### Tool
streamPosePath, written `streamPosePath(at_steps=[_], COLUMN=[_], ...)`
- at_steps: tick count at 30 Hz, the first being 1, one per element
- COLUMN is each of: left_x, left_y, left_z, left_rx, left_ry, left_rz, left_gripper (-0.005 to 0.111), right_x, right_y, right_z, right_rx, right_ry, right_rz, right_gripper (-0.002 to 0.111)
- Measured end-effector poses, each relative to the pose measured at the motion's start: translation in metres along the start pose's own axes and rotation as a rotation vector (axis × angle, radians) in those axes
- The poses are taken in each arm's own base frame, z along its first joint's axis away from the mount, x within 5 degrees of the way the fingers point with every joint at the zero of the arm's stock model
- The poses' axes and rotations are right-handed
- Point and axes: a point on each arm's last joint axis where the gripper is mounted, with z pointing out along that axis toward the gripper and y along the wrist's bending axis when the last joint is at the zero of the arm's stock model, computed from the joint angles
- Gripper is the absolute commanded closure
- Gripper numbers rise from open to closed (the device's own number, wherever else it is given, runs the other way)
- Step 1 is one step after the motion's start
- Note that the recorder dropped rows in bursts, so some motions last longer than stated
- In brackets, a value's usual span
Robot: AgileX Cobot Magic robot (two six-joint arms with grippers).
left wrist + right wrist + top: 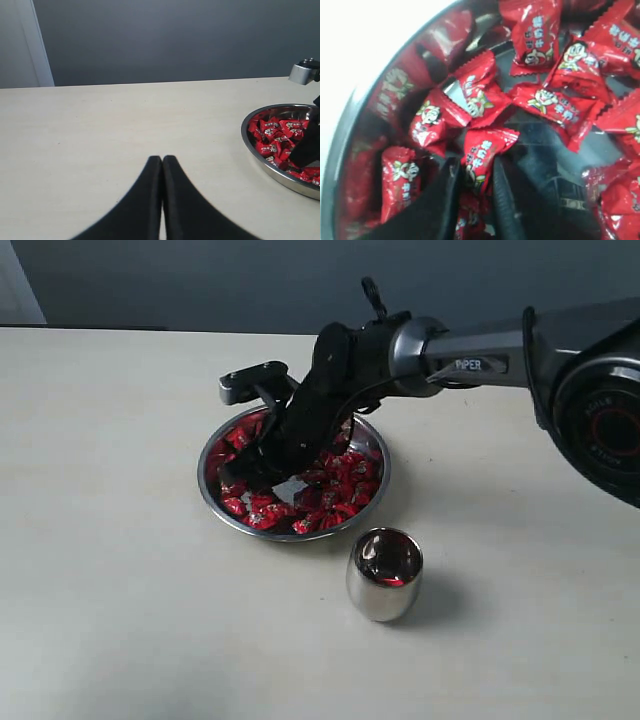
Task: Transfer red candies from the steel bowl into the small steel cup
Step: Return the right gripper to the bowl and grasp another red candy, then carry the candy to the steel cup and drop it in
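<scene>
Only right wrist view is showing your right gripper (476, 172) clamping a shiny red candy (484, 150) in the wide steel bowl (206, 483) | left gripper (162, 165) jaws pressing together.

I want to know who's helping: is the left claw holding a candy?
No, the left gripper is shut with nothing between its fingers, above the table beside the steel bowl.

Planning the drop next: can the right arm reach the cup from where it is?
Probably yes. The right gripper is down in the bowl, closed on a candy; the cup stands upright just outside the rim, mouth open, with nothing between them.
</scene>
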Motion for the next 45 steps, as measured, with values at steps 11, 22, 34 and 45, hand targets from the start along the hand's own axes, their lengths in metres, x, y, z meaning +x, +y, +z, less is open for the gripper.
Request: streamPosePath(at_steps=[11, 22, 34, 45], left_x=[0.0, 0.0, 0.0, 0.0], left_y=[0.0, 0.0, 0.0, 0.0], left_z=[0.0, 0.0, 0.0, 0.0], left_rx=[0.0, 0.0, 0.0, 0.0], left_ry=[0.0, 0.0, 0.0, 0.0], left_rz=[0.0, 0.0, 0.0, 0.0], left_gripper=[0.106, 0.106, 0.106, 0.106], right_x=[-0.027, -0.003, 0.092, 0.127], right_y=[0.026, 0.061, 0.071, 0.057], right_z=[-0.086, -0.181, -0.236, -0.197], right_rx=[0.0, -0.048, 0.088, 0.111], right_ry=[-0.13, -0.029, -0.084, -0.043], right_rz=[-0.082, -0.143, -0.085, -0.027], right_gripper=[0.109, 0.109, 0.109, 0.109])
